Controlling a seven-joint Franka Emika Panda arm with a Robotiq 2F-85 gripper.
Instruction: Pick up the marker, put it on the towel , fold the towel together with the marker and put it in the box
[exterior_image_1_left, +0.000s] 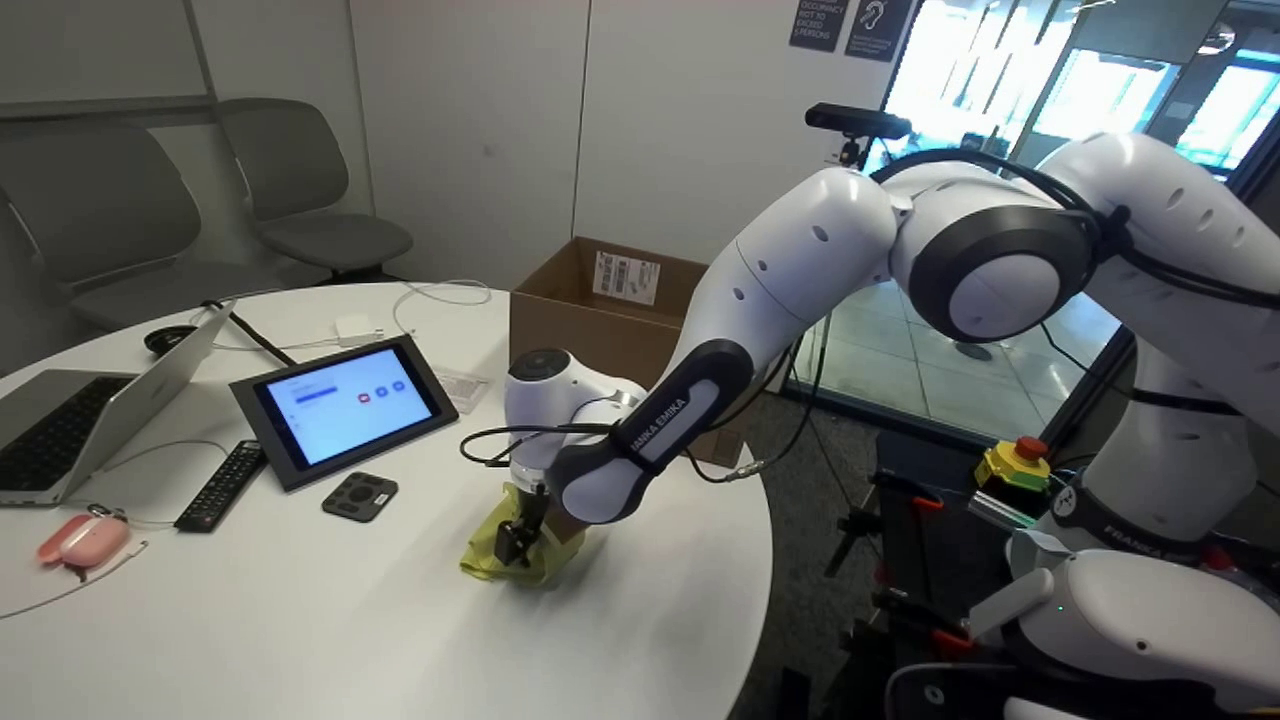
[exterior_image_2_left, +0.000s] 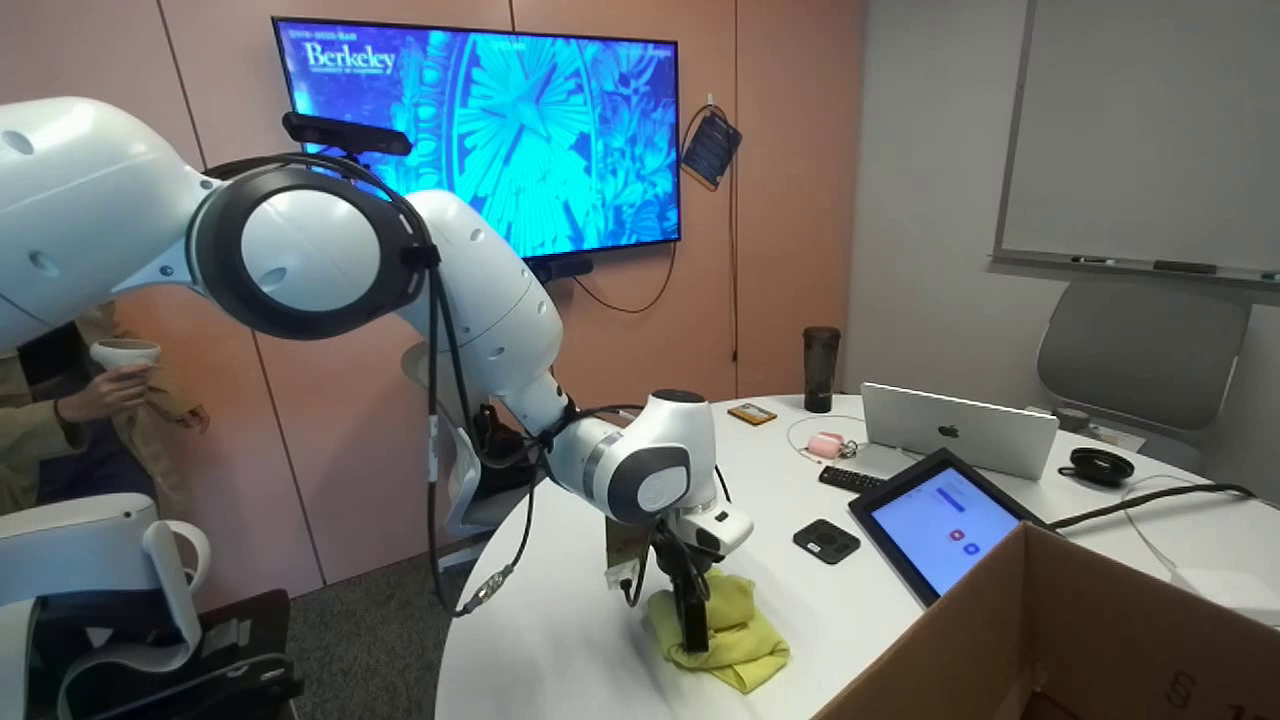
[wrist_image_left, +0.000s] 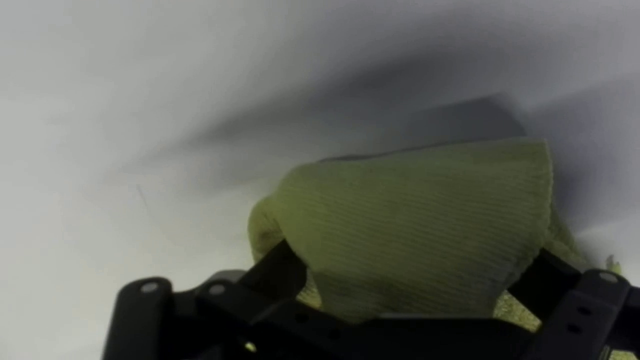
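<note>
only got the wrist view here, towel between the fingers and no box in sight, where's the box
Observer: The box stands on the same table as the towel, apart from it: in an exterior view, bare white shows between the two.
Operator: ok is it open on top
Observer: Yes, an exterior view looks down into it, as far as a white label on an inner face.
Operator: good, anything near the towel i might bump
Observer: Perhaps the black puck: in both exterior views it lies near the towel, not touching it.
</note>
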